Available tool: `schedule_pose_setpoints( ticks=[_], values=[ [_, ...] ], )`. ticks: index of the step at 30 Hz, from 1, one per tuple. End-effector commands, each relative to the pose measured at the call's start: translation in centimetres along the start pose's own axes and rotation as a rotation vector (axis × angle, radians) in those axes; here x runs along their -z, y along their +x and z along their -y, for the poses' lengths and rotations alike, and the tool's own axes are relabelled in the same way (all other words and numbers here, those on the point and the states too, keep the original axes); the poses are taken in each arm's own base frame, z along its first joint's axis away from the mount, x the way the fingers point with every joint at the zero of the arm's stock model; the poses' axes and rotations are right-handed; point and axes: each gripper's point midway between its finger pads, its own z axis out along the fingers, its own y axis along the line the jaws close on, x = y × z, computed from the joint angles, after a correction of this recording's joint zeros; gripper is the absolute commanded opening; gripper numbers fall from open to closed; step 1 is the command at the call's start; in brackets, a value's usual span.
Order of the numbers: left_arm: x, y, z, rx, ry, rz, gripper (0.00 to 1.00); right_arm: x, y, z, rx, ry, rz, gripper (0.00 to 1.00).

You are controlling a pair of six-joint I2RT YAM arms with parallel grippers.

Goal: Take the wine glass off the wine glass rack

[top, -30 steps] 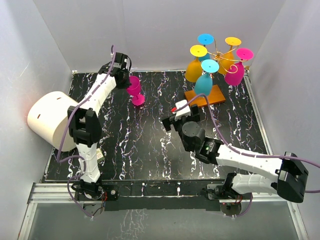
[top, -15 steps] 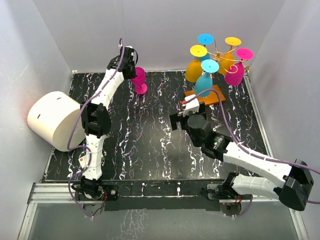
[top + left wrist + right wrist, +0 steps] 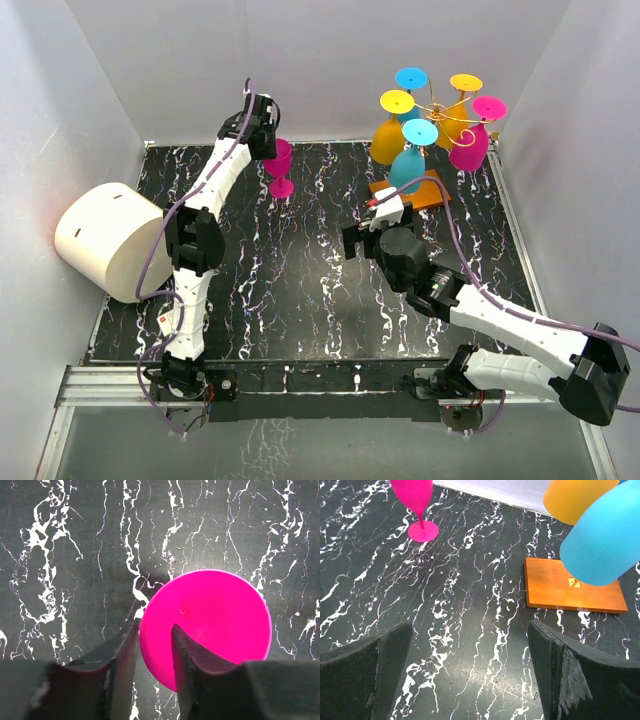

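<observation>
Left of centre near the back of the black marbled desk (image 3: 300, 290), top view: left end effector (image 3: 270, 150) on a magenta, plastic-looking wine glass (image 3: 277, 158) standing well apart from the gold wire wine glass rack (image 3: 440, 105). L wrist: fingers (image 3: 122, 670) look clamped on its rim. Prob. light, stiff, slick; hold at rim/stem. R wrist: right end effector (image 3: 469, 630) spread wide, empty.

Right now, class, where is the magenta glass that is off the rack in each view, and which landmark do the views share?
Top external: magenta glass upper left of centre.
Left wrist: magenta glass centre-right, a large disc from above.
Right wrist: magenta glass in top left corner.
Shared landmark: black marbled tabletop.
</observation>
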Motion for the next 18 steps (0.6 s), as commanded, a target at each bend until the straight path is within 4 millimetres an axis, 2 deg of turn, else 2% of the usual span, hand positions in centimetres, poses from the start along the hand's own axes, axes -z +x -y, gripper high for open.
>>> schedule_pose_setpoints(
  ticks=[1, 6, 9, 12, 15, 18],
  values=[
    [1.2, -1.3, -0.2, -0.006, -0.002, 0.023, 0.38, 0.9, -3.6, 0.4, -0.089, -0.007, 0.081, 0.98],
    [4.6, -3.5, -1.2, -0.001, -0.020, 0.076, 0.69, 1.8, -5.2, 0.8, -0.123, -0.011, 0.097, 0.98],
    [8.1, -4.7, -2.2, 0.009, -0.036, 0.113, 0.83, 2.5, -6.0, 1.1, -0.141, -0.014, 0.108, 0.98],
    [12.3, -4.6, -2.9, 0.032, -0.008, 0.134, 0.97, 2.9, -5.9, 1.6, -0.174, 0.002, 0.107, 0.98],
    [16.5, -2.6, -2.7, 0.079, 0.080, 0.129, 0.99, 3.0, -4.1, 1.6, -0.216, 0.014, 0.062, 0.98],
    [20.2, 1.4, -2.2, 0.153, 0.193, 0.113, 0.99, 3.0, -1.5, 0.8, -0.275, -0.004, -0.011, 0.98]
  ],
)
